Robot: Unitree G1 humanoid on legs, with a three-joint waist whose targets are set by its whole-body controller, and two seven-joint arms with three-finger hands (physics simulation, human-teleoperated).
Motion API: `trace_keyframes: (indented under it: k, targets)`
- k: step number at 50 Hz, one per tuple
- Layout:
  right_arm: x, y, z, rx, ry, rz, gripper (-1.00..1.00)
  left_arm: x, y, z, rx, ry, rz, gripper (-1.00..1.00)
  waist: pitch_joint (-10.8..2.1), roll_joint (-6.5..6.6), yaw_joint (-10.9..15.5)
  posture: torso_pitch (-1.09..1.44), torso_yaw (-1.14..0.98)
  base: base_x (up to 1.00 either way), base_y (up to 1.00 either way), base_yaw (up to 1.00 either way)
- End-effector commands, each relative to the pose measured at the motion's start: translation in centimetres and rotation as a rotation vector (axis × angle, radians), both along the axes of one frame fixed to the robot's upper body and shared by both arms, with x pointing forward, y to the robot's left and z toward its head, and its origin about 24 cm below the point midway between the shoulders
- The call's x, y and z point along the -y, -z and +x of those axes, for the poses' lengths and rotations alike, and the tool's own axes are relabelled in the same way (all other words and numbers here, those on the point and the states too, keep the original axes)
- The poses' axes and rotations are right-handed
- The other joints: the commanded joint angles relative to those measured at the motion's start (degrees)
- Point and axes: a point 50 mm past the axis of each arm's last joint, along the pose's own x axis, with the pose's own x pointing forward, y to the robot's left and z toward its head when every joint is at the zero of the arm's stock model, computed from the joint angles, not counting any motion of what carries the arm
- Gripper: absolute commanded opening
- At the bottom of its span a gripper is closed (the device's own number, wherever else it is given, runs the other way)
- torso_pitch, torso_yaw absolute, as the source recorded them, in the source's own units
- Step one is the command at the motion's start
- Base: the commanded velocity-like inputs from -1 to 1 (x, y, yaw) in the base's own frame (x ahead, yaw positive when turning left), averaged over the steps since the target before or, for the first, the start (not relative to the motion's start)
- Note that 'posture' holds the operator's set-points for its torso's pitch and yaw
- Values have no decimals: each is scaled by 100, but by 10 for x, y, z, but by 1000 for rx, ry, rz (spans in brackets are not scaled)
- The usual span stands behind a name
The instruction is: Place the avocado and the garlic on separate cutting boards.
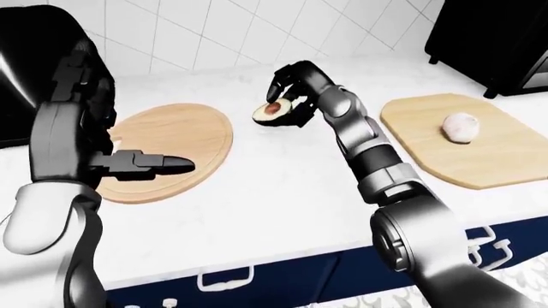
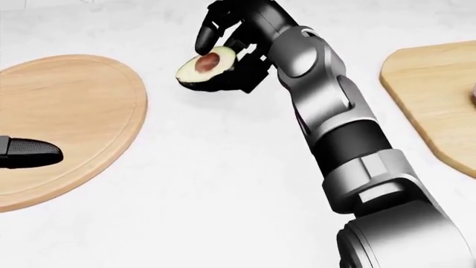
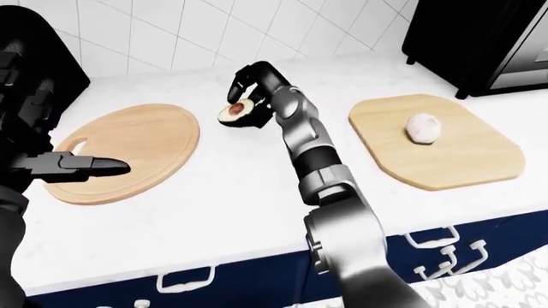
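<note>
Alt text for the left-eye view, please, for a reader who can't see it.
The robot's right hand grips a halved avocado between two wooden cutting boards on a white counter. The garlic already lies on the right board; the round left board is bare, with the left hand hovering over its edge.

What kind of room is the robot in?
Most likely a kitchen: a white counter carries wooden cutting boards, white tiles cover the wall, and an avocado and garlic are out.
</note>
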Motion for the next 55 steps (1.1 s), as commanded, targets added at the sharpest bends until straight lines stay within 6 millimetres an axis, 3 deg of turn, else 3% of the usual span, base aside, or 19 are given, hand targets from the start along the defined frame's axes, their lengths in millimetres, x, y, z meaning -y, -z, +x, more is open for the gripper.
trace_keyframes:
  k: [1,11,26,55]
  targets:
    - [-5,-39,-4,134,-28,37,-46,0,-13,-5,77,-10,25,100,-178,29,4,0,0,0,0,0]
    - [-11,-47,-9,154,-44,50,-51,-1,-15,-7,80,-11,28,100,-169,30,-3,0,0,0,0,0]
    - [-35,-59,-23,166,-128,96,-53,-1,-13,-6,78,-14,17,100,-158,55,21,0,2,0,0,0]
    - [-45,-57,-26,165,-160,92,-52,-3,-15,-12,80,-15,13,100,-191,21,505,0,16,0,0,0]
